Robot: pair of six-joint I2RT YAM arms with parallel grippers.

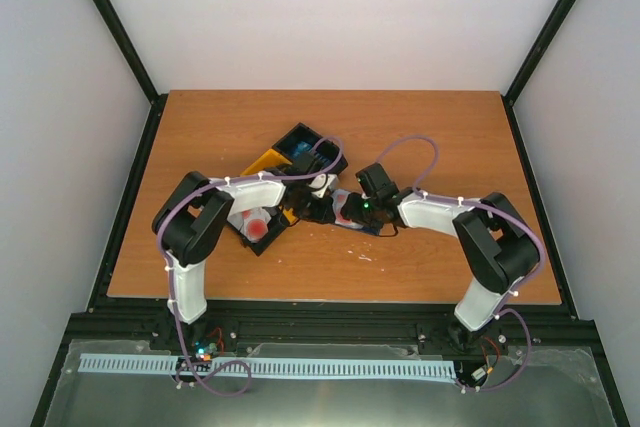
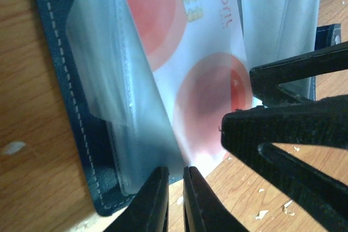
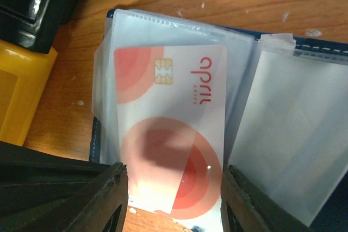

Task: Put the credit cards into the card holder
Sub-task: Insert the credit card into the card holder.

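Card holder (image 2: pixel 60 80) lies open on the bench (image 1: pixel 420 137), mid-bench just right of the black-and-yellow tray (image 1: pixel 265 162), with both arms crowded over it. One white credit card (image 3: pixel 168 112) with red blotches sits partly in. A frosted plastic sleeve (image 2: pixel 103 69) overlaps its left side, and the near end sticks out past the holder's edge.

Right claw (image 3: pixel 174 169) is spread about a card's width, one finger at each long edge near the exposed end. We read that as an edge grip on the card, but contact is not crisp. Left claw (image 2: pixel 176 199) is almost closed, with only a thin pale sliver in the gap. We judge it is pinching the sleeve's lower edge, though we are not certain.

Risks we see:
- The card sits skewed to the sleeve, so the leading corner could catch on a seam and jam.
- An edge grip is weak, and pushing against a jam could bow the card or pop it free.
- The sleeve is thin and slick. If it slips from the left claw, the pocket mouth falls shut.
- Nothing obvious pins the holder, so the push may slide it along the bench instead of seating the card.
- The claws are close together, so a sideways correction risks a finger clash.
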